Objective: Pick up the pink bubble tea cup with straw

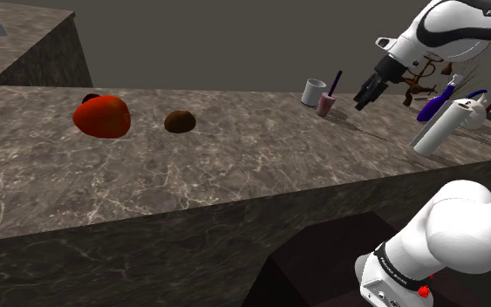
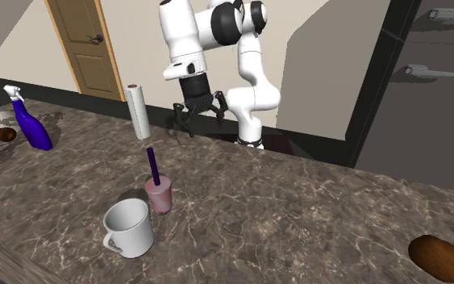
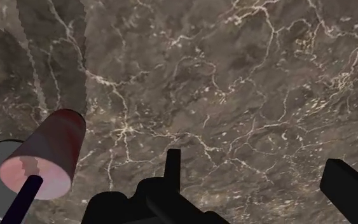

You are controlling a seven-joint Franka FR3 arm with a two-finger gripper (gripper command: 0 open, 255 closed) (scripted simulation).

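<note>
Dim shoulder view, brighter second exterior view, flat even light, soft banded shadows across the marble counter (image 3: 247, 95) in the wrist view

I read one word, FRANKA, in dark letters on the white upper link of my arm (image 1: 470, 22), high above the stand (image 1: 322, 262). The print on the dark band (image 1: 400, 269) nearer the stand is too fine to read.

dark veined marble counter (image 1: 235, 170) carries a pink cup with purple straw (image 1: 325, 105), a white mug (image 1: 312, 92) just beside at its ten o'clock, a brown lump (image 1: 180, 121) and red rounded object (image 1: 102, 117) toward nine o'clock, and a white paper-towel roll (image 1: 435, 128) at four o'clock.
</note>
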